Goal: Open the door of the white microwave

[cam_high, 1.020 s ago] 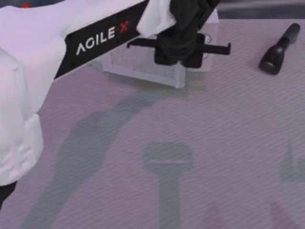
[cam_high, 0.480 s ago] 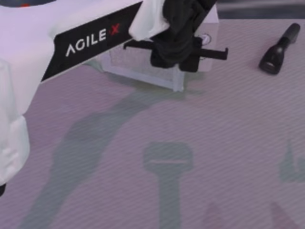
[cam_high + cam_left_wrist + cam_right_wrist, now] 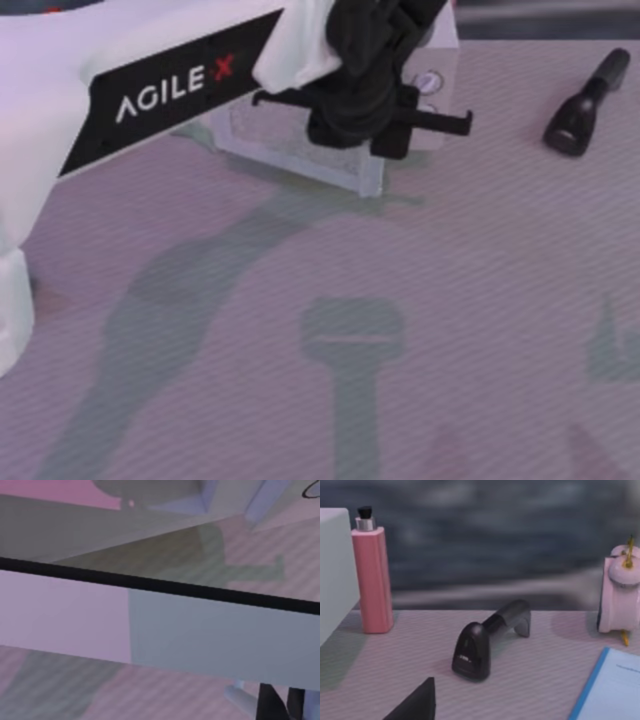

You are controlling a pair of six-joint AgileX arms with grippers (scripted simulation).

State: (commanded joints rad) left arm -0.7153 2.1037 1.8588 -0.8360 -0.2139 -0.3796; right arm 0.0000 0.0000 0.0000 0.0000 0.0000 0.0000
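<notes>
The white microwave (image 3: pixel 443 55) stands at the table's far edge in the top view, with a round knob (image 3: pixel 428 80) on its front. Its door (image 3: pixel 280 140), with a speckled mesh window, is swung partly outward, and the free edge (image 3: pixel 372 178) points toward the table's middle. My left arm reaches in from the left. Its black gripper (image 3: pixel 370 135) sits over that free edge, shut on the door's thin handle. In the left wrist view the pale door (image 3: pixel 210 640) crosses the frame, with the dark fingers (image 3: pixel 270 706) at the handle. My right gripper (image 3: pixel 420 702) is parked off to the right.
A black handheld scanner (image 3: pixel 585 105) lies right of the microwave and also appears in the right wrist view (image 3: pixel 485 645). That view also takes in a pink bottle (image 3: pixel 372 575), a pink alarm clock (image 3: pixel 619 595) and a blue-edged sheet (image 3: pixel 615 690).
My left arm and gripper have shifted to the left and slightly toward the table's middle. The door's free edge has come with it, swinging a little further out.
</notes>
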